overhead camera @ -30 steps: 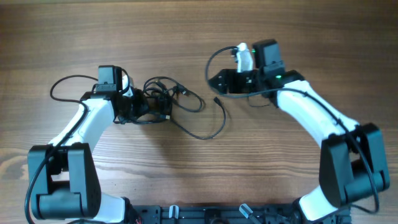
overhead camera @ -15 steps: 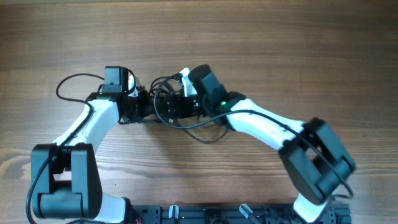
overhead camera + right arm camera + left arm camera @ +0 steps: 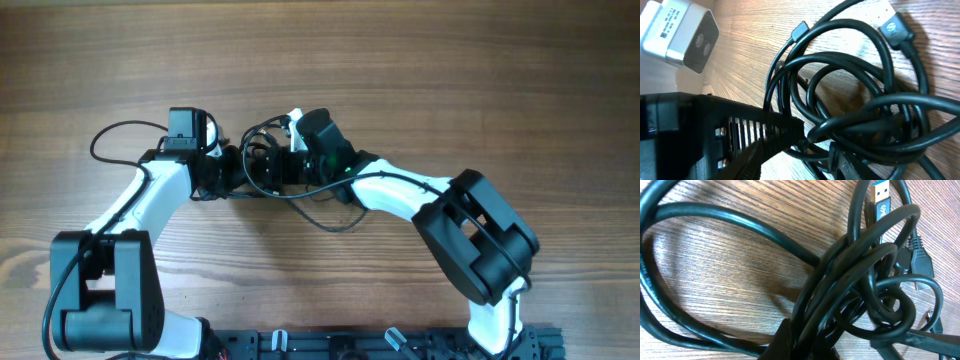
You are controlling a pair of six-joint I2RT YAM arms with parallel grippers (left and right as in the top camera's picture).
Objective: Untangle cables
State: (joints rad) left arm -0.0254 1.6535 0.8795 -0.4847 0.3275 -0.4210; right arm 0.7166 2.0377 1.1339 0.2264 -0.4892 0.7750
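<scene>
Moved: my right arm (image 3: 400, 195) has swung from the upper right of the overhead view over to just left of centre. Its jaws are now parked right against the knot, facing the left arm (image 3: 150, 195), which has barely budged.
Left jaws: these went from a touch open to fully closed. They're pinching the cables (image 3: 850, 275) where the strands gather at the bottom of the left wrist view.
Right jaws: narrowing but only part-way there, with strands lying between them. Can't tell if they actually bite yet.
What it means: my read is that one side is anchored and the other is about to take hold so I can pull the thing apart. Nothing is untangled so far.
Cables are: on the desk (image 3: 450, 60), just left of centre overhead, between the two sets of jaws, with one strand trailing toward the lower right.
Count: two arms, two sets of jaws, one knot. For plugs, there's a blue USB plug (image 3: 881, 194) upper right in the left wrist view. The right wrist view has a larger plug (image 3: 896, 30) upper right, maybe that same one, and a small plug (image 3: 800, 29) at the top. How many separate cords there are, I can't tell.
</scene>
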